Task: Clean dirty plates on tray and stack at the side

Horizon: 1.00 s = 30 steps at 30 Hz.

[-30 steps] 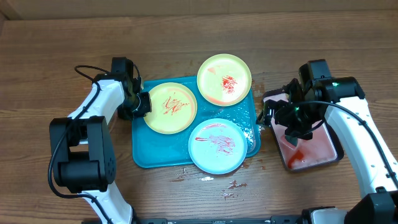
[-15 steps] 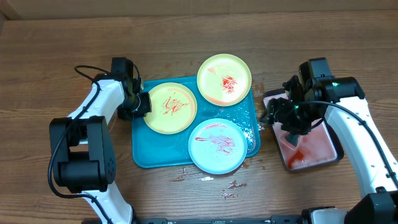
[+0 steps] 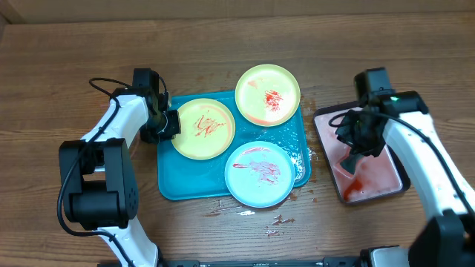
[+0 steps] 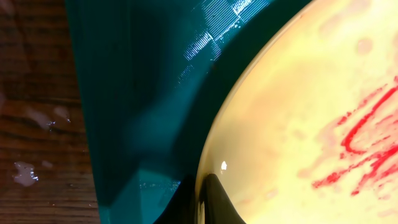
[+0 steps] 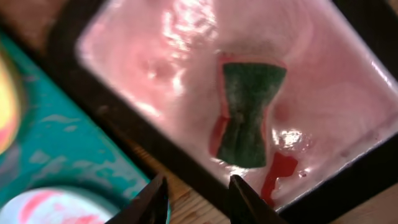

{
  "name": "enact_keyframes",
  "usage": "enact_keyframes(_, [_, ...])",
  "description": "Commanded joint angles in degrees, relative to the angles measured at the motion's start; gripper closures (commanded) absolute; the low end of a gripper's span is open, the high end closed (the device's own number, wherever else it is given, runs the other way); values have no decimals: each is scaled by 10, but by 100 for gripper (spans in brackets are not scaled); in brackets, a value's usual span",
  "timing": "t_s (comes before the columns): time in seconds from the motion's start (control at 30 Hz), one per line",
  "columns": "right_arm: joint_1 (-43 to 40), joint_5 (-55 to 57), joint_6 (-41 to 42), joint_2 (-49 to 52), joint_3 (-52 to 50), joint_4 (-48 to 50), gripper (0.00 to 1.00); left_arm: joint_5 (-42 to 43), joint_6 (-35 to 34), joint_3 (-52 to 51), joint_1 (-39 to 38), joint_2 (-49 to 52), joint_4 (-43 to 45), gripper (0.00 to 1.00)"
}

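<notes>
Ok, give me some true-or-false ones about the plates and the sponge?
The left yellow-green plate, the far yellow-green plate and the light blue plate all have red smears. True.
The light blue plate is stacked on a yellow-green one. False: it lies alone, overhanging the teal tray's near-right corner.
The green sponge lies in the black-rimmed tray. True.
The right pincer holds the sponge. False: it is open above it, empty.
The left pincer is shut on the left yellow-green plate's rim. True.

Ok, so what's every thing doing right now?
Left plate, dirty, on tray, rim pinched.
Back plate, dirty, overhanging tray's back corner.
Blue plate, dirty, overhanging tray's front.
Tray, wet, smeared.
Sponge, loose in pink water.
Left gripper, shut on left plate.
Right gripper, open, empty.
</notes>
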Motion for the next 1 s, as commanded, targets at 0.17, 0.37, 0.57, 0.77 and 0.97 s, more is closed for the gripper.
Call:
enact_keyframes(0.17, [-21,39,68,107,-14,5,75,-28,14,-11,3,20,-6,96])
enact_keyframes(0.37, [-49,47,66,117,-14,0,69,-28,14,-11,3,20,-3,96])
enact_keyframes(0.57, [-66,31,22,117,-14,13,62,-28,14,-11,2,20,-4,96])
enact_keyframes(0.77, [-64,-17,-45,117,-14,38,57,-28,13,-11,2,20,-4,96])
enact_keyframes(0.97, [-65,-19,-52,117,-35,31,55,-28,14,-11,2,20,-4,96])
